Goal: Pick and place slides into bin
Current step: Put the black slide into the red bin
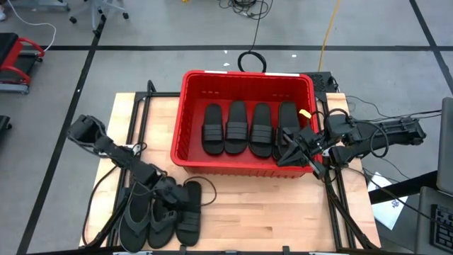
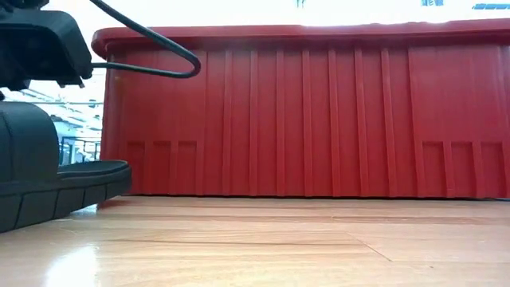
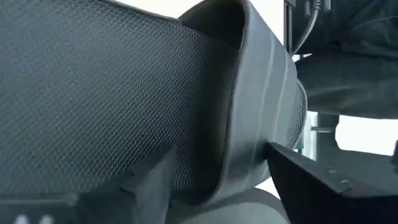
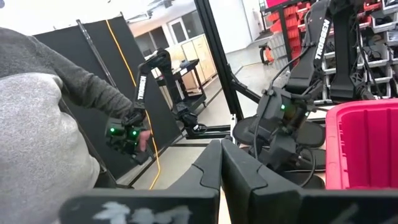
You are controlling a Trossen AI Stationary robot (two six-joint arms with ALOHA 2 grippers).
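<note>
A large red rectangular plastic bin with tapered walls and a rolled rim sits toward the far middle of the pale wooden table; from table height its near wall shows as a run of moulded vertical ribs. Inside it, 4 black rubber slides with broad ribbed bands lie side by side, lengthwise, on the red floor. At the near left of the table 3 more pieces of footwear lie close together: 2 dark-grey thong flip-flops with thin Y-shaped straps, and just to their right a black banded slide. The left gripper is down among these, over the banded slide and the flip-flop beside it. Its wrist camera is filled by the slide's arched rubber band, finely dimpled on its face and smooth along its thick curved edge, with the dark fingers set on either side of that edge, closing on the band. From table height the same slide rests with its grooved sole flat on the wood, well in front of the bin. The right gripper hangs over the bin's near right corner, above the rightmost slide; in its wrist view the 2 dark angular fingers are pressed together with nothing between them. Beyond them a person's grey sleeve shows, the hand on a handle with green lights.
</note>
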